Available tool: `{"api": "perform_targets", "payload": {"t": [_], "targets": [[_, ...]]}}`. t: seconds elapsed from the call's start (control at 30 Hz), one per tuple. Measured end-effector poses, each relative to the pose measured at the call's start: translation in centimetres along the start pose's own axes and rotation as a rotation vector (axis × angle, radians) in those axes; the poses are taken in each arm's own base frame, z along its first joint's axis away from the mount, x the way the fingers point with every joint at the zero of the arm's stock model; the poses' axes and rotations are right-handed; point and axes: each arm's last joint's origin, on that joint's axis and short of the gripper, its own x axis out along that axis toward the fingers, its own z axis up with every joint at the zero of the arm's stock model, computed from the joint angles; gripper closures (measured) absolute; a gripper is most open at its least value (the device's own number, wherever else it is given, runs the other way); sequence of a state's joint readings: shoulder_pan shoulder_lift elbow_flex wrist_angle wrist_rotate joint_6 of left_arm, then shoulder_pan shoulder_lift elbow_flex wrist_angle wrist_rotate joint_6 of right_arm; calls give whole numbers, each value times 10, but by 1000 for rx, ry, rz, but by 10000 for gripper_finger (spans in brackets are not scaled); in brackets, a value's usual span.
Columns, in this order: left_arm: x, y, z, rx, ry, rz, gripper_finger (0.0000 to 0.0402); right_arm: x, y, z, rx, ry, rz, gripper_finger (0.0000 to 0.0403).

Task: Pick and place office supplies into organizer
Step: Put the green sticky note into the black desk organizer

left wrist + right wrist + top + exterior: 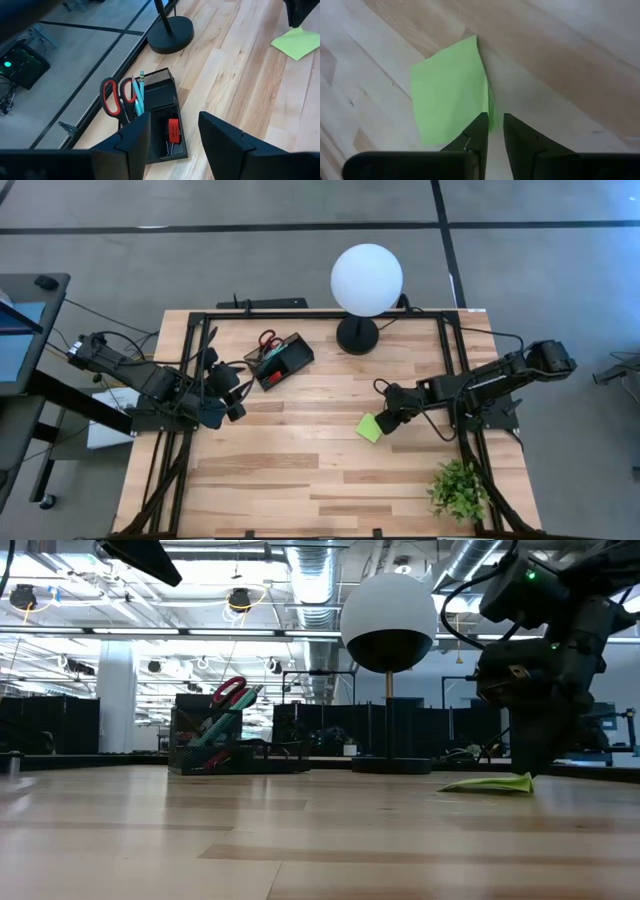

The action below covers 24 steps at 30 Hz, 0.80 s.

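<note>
so right gripper [492, 131] has its jaws slightly apart at the edge of the lime-green sticky-note pad [369, 428], at about 4 o'clock from table centre. left gripper [175, 137] hovers at 9 o'clock, jaws apart, holding nothing. organizer [283, 361] sits at 11 o'clock with red-handled scissors [113, 96] and pens [139, 91] inside.

Scissors [111, 96] stand in the organizer [283, 361] (lamp [366, 278] beside it).

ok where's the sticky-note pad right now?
In the high view, the sticky-note pad lies on the table's right half, at the right gripper, in front of the lamp base.
</note>
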State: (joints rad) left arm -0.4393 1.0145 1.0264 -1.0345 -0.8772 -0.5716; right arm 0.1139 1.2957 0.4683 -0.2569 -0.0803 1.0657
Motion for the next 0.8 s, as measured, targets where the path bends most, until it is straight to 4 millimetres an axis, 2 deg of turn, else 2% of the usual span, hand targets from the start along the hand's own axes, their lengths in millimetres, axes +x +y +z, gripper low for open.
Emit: {"api": "perform_targets", "payload": {"t": [0.33,0.8], "targets": [[0,0,-1,5,4,2,237,0,4,-7,-15,52,28,349],[0,0,-1,5,4,2,237,1,4,-6,-21,-10,3,349]]}}
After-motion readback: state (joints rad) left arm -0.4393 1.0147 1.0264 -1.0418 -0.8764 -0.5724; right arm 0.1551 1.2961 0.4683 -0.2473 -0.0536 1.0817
